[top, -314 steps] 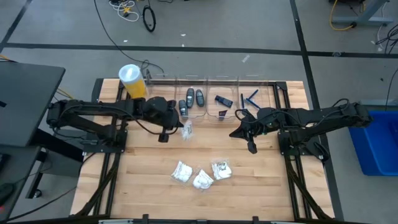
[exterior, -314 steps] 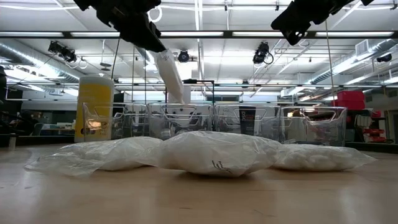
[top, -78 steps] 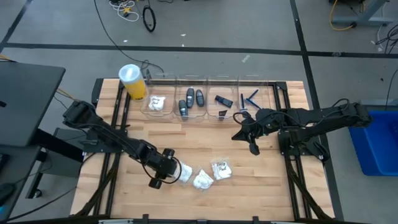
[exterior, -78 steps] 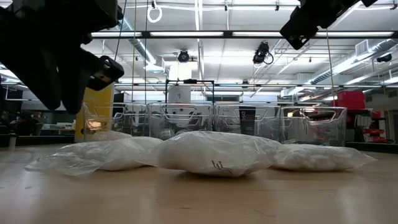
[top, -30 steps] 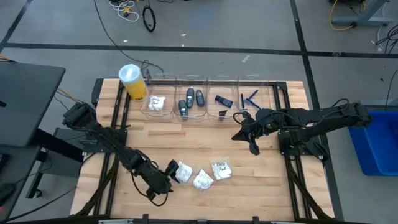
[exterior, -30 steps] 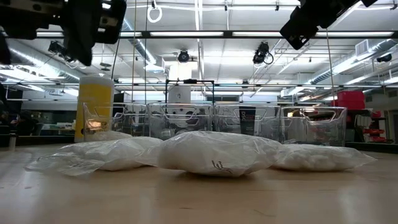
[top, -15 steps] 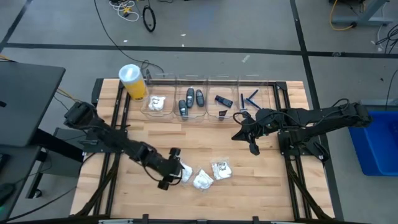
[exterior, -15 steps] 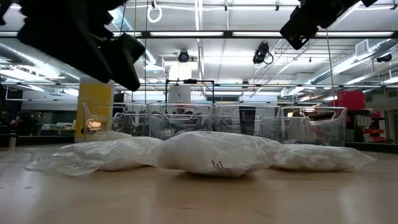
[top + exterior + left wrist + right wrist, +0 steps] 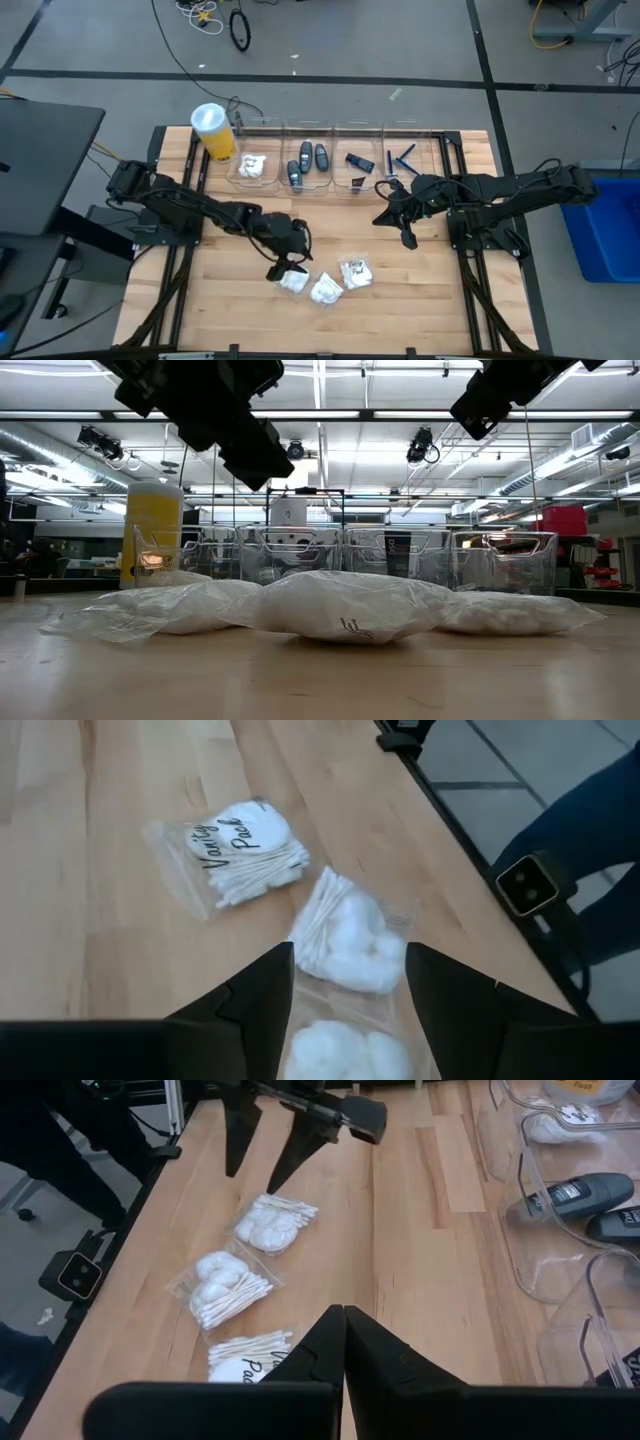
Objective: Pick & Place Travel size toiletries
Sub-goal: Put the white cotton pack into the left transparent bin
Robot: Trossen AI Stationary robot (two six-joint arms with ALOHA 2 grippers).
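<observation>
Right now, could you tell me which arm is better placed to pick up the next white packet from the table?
Left. The left gripper hangs open directly over the nearest packet, fingers straddling it. The right gripper sits shut, away from the packets.

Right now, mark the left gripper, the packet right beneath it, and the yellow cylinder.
left gripper (image 9: pixel 289 266), high view, midway between its fingertips.
packet beneath it (image 9: pixel 293 282), high view, middle of the bag.
yellow cylinder (image 9: pixel 209 118), high view, on its white lid.

Grey concrete floor (image 9: pixel 400 40) crossed by dark lines; ceiling striplights (image 9: pixel 330 415) glow overhead.
</observation>
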